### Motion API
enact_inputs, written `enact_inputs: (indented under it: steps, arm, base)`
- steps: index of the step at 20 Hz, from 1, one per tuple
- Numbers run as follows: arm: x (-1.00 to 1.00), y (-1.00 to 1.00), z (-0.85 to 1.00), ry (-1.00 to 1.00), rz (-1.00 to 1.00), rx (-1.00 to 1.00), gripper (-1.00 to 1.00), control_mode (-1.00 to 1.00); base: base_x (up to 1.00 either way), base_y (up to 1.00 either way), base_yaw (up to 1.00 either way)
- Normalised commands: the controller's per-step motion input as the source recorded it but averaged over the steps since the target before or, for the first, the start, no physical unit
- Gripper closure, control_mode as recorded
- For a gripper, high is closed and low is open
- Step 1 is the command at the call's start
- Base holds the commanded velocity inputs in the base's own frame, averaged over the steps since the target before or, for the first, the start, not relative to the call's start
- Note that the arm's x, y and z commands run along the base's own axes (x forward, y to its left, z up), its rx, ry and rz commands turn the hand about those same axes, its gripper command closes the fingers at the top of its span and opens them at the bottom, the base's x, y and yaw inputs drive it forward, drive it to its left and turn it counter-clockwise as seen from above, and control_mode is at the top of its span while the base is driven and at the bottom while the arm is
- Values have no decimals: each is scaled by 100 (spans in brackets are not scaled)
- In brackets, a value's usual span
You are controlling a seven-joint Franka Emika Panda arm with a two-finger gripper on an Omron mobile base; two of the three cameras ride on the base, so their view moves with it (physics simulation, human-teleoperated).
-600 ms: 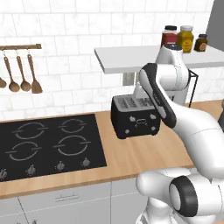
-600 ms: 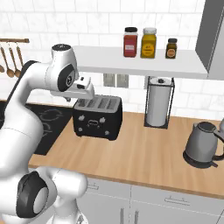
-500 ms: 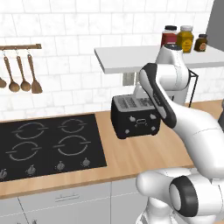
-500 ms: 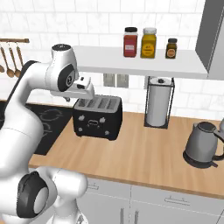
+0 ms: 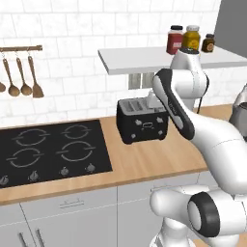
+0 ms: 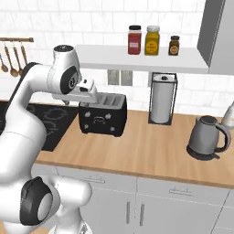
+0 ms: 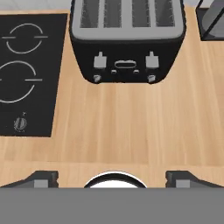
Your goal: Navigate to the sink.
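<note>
The counter [image 6: 151, 151] is light wood with a fine grain, matt and smooth. On it the toaster [image 7: 127, 41] has a glossy black body and a matt grey, metal-looking top. The stovetop [image 5: 48, 154] is flat black glass — smooth, with thin pale ring marks. The kettle [image 6: 205, 137] looks like brushed grey metal with a dark handle. The wall tiles [image 5: 72, 29] are white and faintly glossy; the cabinet fronts [image 6: 178, 210] are plain matt grey — their handles [image 6: 181, 193] metallic.
</note>
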Motion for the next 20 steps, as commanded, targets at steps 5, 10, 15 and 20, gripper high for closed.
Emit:
enact_inputs:
  steps: [5,10,15,20]
  arm:
    - [0,0,0,0,0,0,-100,100]
    - [0,0,0,0,0,0,-100,100]
    - [0,0,0,0,0,0,-100,100]
    - [0,0,0,0,0,0,-100,100]
  base:
    - [-54,-1,-52]
    - [-35,0,-56]
    - [-44,12,-46]
    - [-80,68,7]
